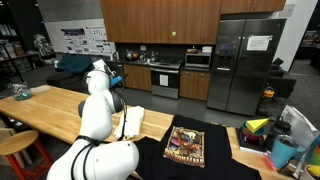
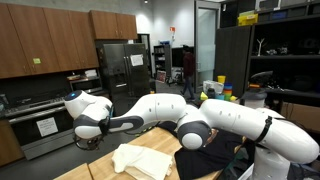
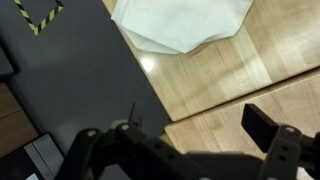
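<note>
aloft, gripper [image 3: 175,130] spread over table edge, white cloth [image 3: 185,22] near, bare wooden table [image 3: 230,80] between

Arm [image 2: 160,110] extended, fingers [image 3: 265,127] apparently spread wide.

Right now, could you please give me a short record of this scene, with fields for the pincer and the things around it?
pincer: open, holding nothing, above the table
nearest thing: white cloth, crumpled on the wood at the edge of the black shirt
black shirt: spread flat, printed picture facing up
table: light wood, long
arm: white, reaching over the table in both exterior views
background: kitchen with a steel fridge and wooden cabinets
</note>
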`<action>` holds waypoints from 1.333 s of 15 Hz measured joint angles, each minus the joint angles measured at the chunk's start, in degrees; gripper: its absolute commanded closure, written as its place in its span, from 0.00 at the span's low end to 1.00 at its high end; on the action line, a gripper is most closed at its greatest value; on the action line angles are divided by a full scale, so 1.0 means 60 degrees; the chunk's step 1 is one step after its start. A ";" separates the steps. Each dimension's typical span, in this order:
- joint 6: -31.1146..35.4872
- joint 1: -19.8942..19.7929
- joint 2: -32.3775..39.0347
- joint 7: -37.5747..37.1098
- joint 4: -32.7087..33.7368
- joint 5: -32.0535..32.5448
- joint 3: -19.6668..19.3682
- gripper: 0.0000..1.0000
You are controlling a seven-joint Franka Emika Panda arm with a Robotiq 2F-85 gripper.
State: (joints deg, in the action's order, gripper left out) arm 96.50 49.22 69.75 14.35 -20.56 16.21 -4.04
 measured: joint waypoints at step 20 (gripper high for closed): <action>0.0290 -0.0484 -0.0001 0.0158 -0.0053 -0.0158 0.0263 0.00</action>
State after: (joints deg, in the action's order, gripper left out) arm 98.24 46.32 69.74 15.30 -20.88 15.26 -2.46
